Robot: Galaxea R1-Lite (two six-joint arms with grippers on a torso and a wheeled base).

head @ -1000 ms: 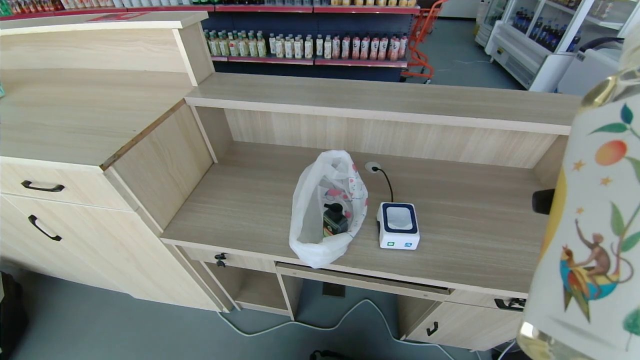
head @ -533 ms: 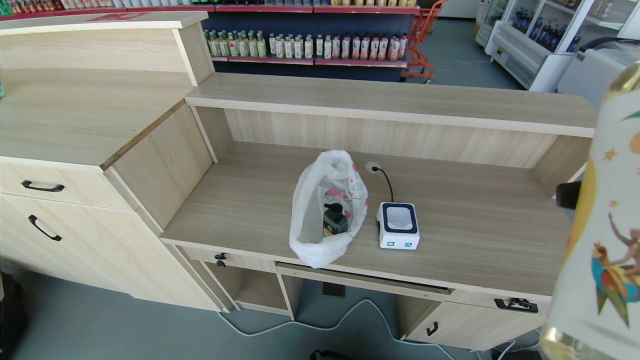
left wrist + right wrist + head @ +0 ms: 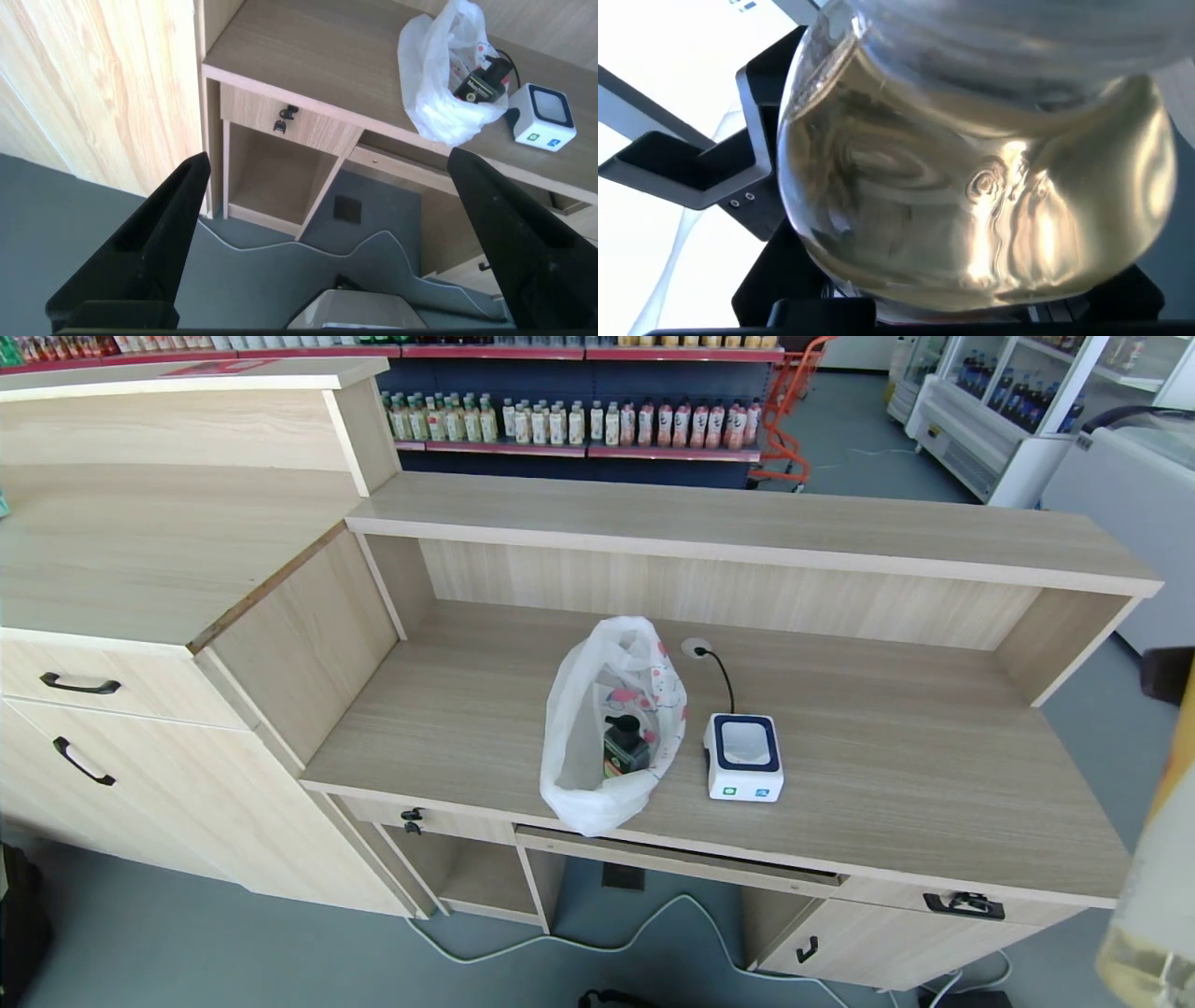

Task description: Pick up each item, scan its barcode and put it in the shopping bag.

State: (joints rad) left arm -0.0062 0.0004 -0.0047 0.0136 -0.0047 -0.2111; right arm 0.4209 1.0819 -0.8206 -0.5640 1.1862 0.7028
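A: What does the right gripper (image 3: 962, 140) have hold of?

B: Its jaws are closed on a clear bottle (image 3: 971, 215). The bottle is a round, glossy body full of pale yellow liquid. One flat black finger (image 3: 757, 149) presses against its curved side.

A: And the left gripper (image 3: 327, 252)?

B: Its jaws are spread wide with nothing between them. The two fingers (image 3: 140, 252) are matte black wedges.

A: What lies beyond those open jaws?

B: The pale wood-grain counter (image 3: 887, 747) lies ahead of them. On it, off toward one finger, slumps the shopping bag (image 3: 439, 75). It is thin, crinkled white plastic with pink print, and its mouth gapes open. A dark bottle (image 3: 481, 84) with a black cap sits inside.

A: And the scanner (image 3: 544, 117)?

B: It is just beside the bag, a small white box with rounded corners and a dark blue frame round its window. A thin black cable (image 3: 721, 677) curves from it to a round hole in the countertop.

A: How far is the bag from the right jaws?

B: It is well apart from them. The clear bottle in their grip is out past the counter's end.
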